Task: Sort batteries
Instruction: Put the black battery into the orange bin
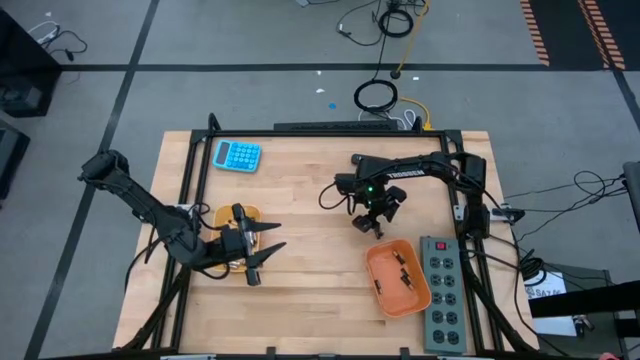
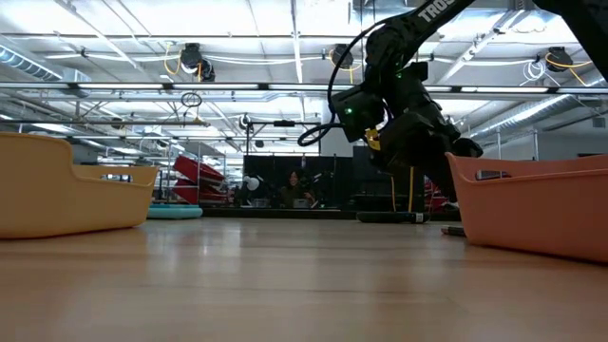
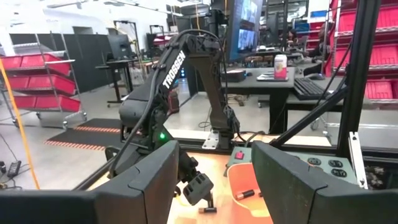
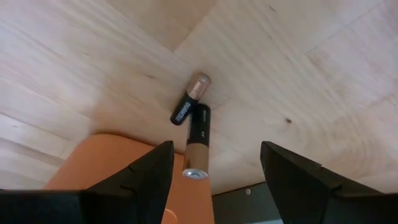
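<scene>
"TROSSEN" is printed in white along the right arm (image 3: 177,68). An orange tray (image 1: 398,277) is set at the table's (image 1: 300,210) right front, with a few batteries (image 1: 403,279) lying in it; a yellow tray (image 1: 236,222) stands at the left, its contents partly hidden. The right claw (image 1: 378,222) is held above the wood with fingers spread apart, nothing between them. Two batteries (image 4: 194,118) lie touching beneath it, beside the orange tray. The left claw (image 1: 262,252) is held near the yellow tray, parted and empty.
</scene>
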Available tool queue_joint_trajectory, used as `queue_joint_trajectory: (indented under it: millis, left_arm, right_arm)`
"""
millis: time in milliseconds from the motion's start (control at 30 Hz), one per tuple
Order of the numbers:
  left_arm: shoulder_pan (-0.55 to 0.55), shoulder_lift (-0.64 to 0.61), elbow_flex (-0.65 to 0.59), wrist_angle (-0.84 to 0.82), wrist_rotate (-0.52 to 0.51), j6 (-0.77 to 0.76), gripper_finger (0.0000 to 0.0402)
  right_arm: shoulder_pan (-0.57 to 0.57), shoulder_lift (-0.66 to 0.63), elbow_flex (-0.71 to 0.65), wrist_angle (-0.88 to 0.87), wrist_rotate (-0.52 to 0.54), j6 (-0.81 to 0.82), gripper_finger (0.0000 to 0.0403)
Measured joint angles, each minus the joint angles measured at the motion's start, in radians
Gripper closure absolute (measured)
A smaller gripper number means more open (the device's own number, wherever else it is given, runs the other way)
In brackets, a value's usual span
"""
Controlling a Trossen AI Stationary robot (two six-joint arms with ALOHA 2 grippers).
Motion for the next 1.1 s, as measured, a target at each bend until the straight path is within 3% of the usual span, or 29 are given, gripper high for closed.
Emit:
queue_joint_trajectory:
  millis: [467, 1100]
  left_arm:
    - [0.0, 0.0, 0.0, 0.037, -0.018, 0.006, 0.0188]
    - [-0.002, 0.0, 0.0, 0.028, 0.009, 0.013, 0.0188]
  right_arm:
    - [0.016, 0.0, 0.0, 0.086, 0.019, 0.026, 0.017]
    - [0.015, 0.03, -0.002, 0.15, 0.17, 0.018, 0.017]
